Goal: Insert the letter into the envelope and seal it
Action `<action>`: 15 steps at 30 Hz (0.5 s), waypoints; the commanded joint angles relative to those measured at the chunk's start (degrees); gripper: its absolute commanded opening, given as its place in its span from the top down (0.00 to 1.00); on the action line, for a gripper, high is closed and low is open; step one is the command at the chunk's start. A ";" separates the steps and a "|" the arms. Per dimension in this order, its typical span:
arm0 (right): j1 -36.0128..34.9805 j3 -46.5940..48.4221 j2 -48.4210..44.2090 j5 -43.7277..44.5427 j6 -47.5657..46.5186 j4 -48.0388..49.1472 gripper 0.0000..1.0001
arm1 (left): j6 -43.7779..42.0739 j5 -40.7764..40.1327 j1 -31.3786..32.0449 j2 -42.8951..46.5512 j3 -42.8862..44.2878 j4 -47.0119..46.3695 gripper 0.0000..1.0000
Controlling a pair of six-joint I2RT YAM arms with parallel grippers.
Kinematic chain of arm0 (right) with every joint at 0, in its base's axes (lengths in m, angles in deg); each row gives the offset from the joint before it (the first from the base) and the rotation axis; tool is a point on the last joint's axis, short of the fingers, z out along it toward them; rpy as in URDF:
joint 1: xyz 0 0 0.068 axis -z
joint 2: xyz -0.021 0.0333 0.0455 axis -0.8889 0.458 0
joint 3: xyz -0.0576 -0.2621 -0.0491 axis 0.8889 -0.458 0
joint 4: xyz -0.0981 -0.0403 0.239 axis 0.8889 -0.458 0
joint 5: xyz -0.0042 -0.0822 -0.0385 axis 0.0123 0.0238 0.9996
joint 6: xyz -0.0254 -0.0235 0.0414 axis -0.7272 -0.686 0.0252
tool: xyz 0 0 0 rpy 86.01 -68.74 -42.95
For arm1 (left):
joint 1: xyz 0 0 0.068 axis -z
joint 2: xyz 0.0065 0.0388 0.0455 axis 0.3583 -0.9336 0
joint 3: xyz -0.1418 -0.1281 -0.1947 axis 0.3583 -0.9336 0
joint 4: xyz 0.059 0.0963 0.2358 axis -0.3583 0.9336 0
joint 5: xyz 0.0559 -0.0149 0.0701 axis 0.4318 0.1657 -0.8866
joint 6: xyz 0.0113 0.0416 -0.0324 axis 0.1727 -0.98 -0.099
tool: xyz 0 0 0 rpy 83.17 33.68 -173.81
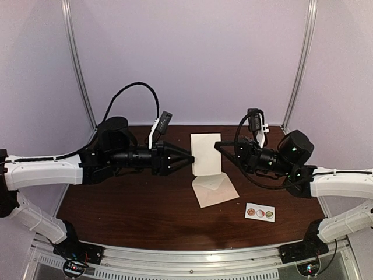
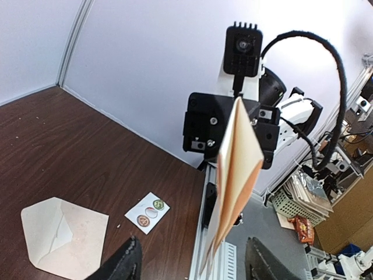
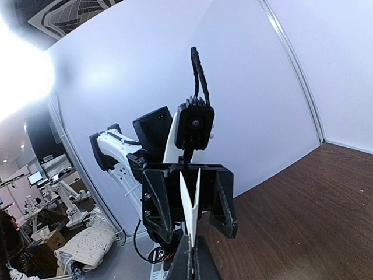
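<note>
The letter (image 1: 206, 153), a folded cream sheet, hangs in the air between both grippers. My right gripper (image 1: 219, 146) is shut on its right edge; in the right wrist view the fingers (image 3: 192, 259) pinch the folded sheet (image 3: 189, 201), which shows edge-on as a V. My left gripper (image 1: 189, 157) is open, its jaws spread wide on either side of the letter's (image 2: 236, 175) left edge without touching it. The envelope (image 1: 214, 188) lies on the table below, flap open, and also shows in the left wrist view (image 2: 64, 236).
A small white strip with three round stickers (image 1: 259, 212) lies right of the envelope, near the table's front edge; it also shows in the left wrist view (image 2: 148, 213). The brown table (image 1: 128, 204) is walled by white panels at the back and sides.
</note>
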 commanded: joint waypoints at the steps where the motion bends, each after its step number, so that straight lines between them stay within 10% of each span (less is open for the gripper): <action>1: -1.02 1.92 1.87 2.62 1.06 4.70 1.00 | 4.15 2.04 -0.31 -0.46 -1.01 -9.97 0.48; 15: -2.04 3.36 3.72 3.53 0.08 4.26 1.00 | 7.12 4.70 -0.26 -2.74 -1.98 -13.14 0.75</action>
